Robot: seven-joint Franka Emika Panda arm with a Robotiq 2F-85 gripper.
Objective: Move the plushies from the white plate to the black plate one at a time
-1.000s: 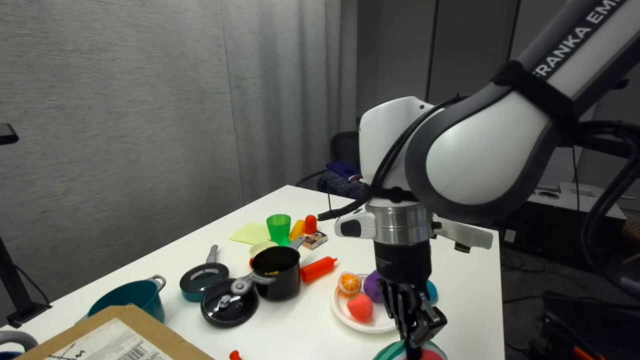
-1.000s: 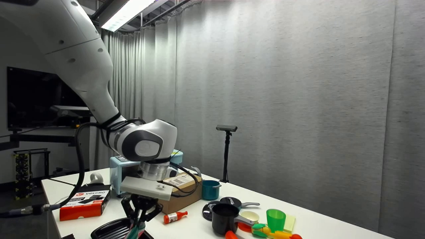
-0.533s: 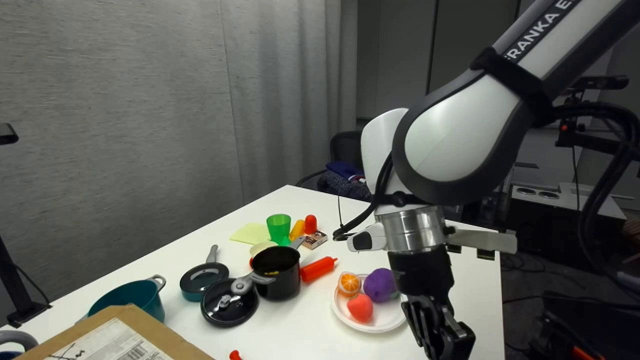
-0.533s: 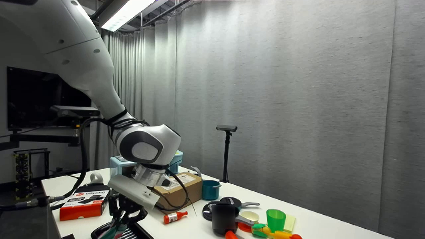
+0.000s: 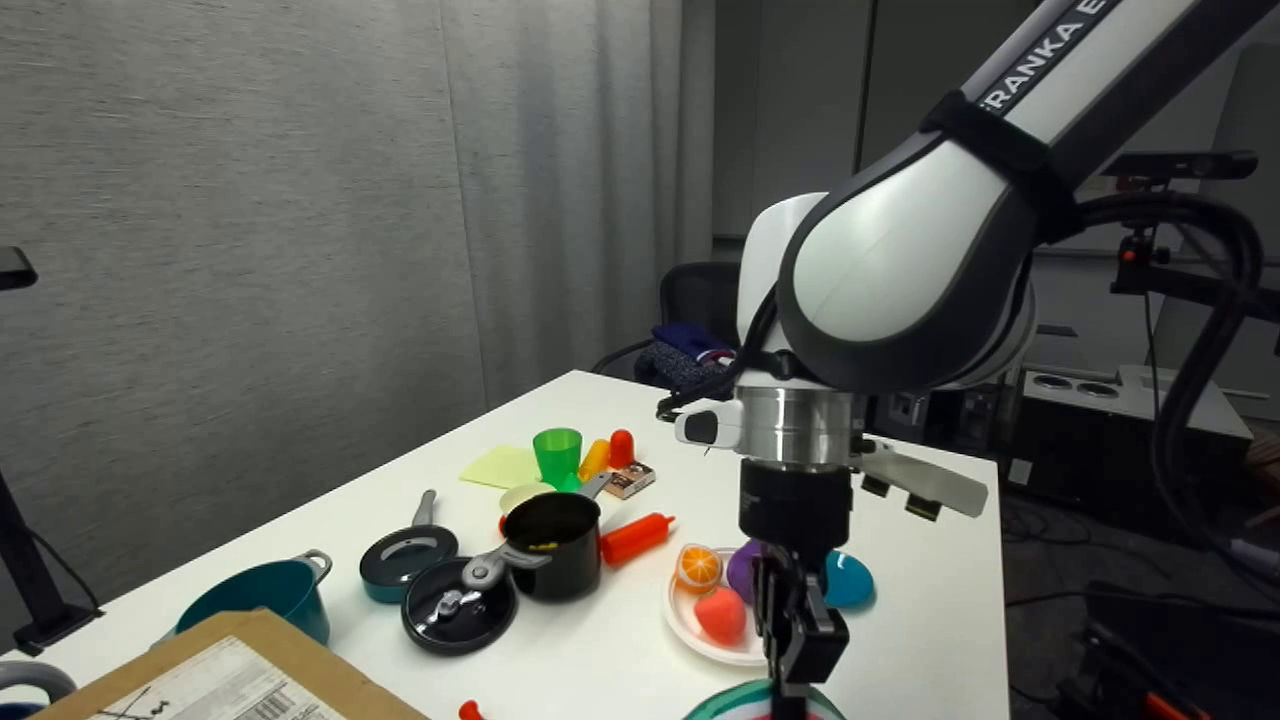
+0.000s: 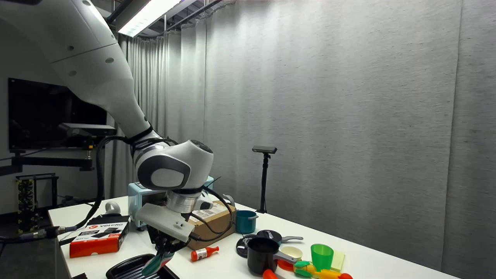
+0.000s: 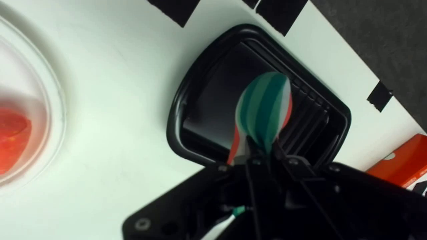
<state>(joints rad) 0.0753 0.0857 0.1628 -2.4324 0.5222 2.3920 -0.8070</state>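
Pincer point(image 7: 265, 150): clenched on the watermelon plush point(image 7: 263, 103) we hold | Black plate point(image 7: 218, 95): below the pincer; whether plush and plate touch, we cannot tell | White plate point(image 7: 56, 113): beside the pincer, bearing red plush point(image 5: 721, 615), purple plush point(image 5: 741, 572) and toy orange point(image 5: 698, 568)

Wrist view down close onto black plate point(image 7: 217, 90), both exterior views across table point(image 5: 590, 655)

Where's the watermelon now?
In the wrist view, the watermelon is pinched in the end effector, over the black plate, with the white plate off to the left.
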